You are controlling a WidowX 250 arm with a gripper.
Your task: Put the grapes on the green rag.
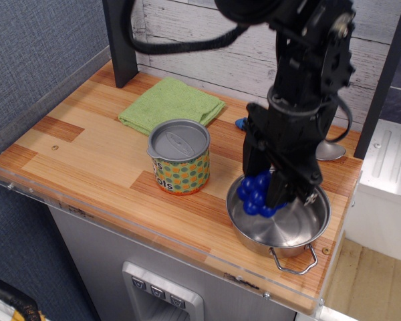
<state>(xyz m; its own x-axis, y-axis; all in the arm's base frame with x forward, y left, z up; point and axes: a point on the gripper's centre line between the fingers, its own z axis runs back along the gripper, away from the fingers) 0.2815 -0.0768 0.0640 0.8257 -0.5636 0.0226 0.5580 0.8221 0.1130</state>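
My gripper (262,195) is shut on the grapes (256,194), a small bunch of glossy deep-blue balls, and holds them just above the steel bowl (306,239) at the table's front right. The green rag (171,105), a light green folded cloth, lies flat at the back of the table, left of the arm and apart from the grapes. Nothing lies on the rag.
A can (179,156) with a grey lid and a dotted label stands between the bowl and the rag. A blue spoon handle (241,124) pokes out behind the arm, its silver bowl (331,152) at the right. A dark post (120,41) rises at the back left.
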